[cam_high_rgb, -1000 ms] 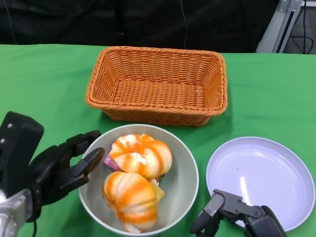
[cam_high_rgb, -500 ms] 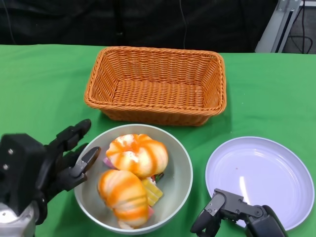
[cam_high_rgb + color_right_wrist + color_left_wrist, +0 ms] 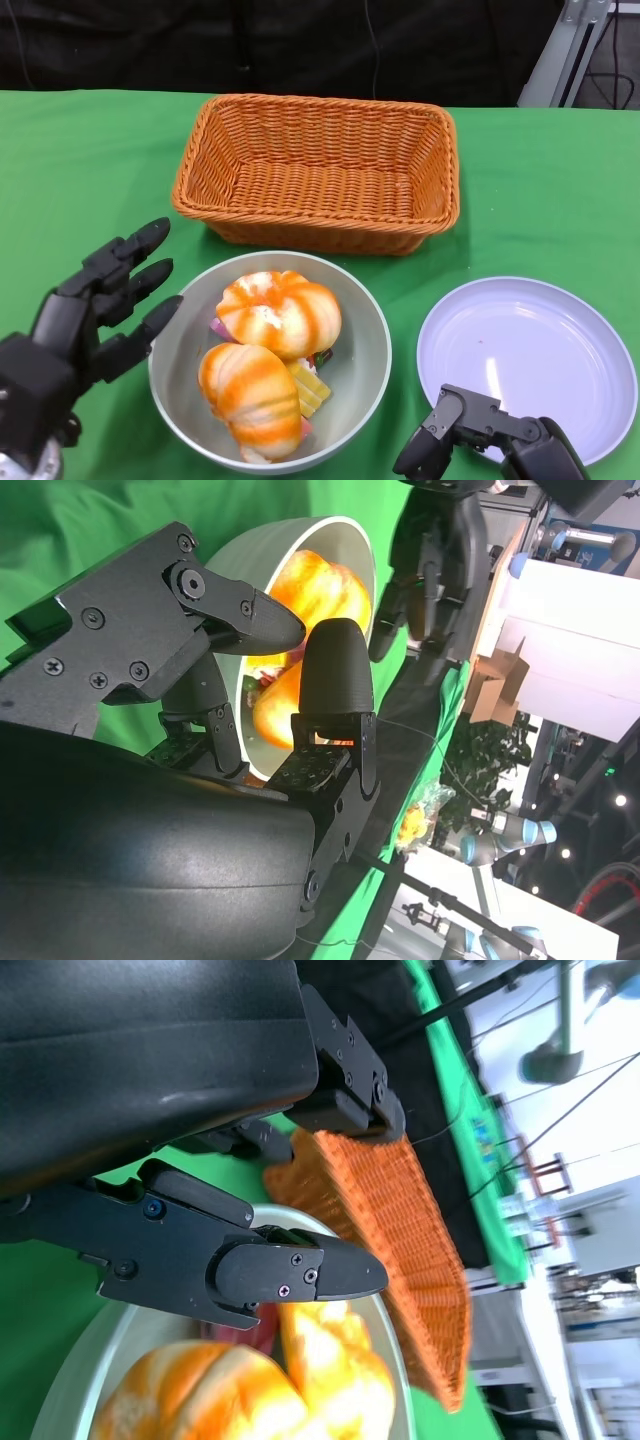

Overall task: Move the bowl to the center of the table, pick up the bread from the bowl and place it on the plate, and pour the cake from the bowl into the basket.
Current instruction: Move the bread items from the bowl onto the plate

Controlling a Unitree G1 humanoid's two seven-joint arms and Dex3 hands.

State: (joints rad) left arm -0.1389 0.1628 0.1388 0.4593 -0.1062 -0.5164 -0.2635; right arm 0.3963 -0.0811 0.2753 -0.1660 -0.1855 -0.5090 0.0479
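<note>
Bowl point(image 3: 368, 340) holds two breads point(image 3: 280, 312).

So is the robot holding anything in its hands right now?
No. The left hand is open beside the bowl, fingers spread, and the right hand near the plate grips nothing.

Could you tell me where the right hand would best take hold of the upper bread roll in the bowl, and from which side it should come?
Probably from above, across the rounded top of the upper bread roll. It sits highest in the bowl, lying beside the lower roll, so its crown is free while the bowl wall blocks a sideways approach. The right hand waits low beside the plate and would have to lift over the rim.
</note>
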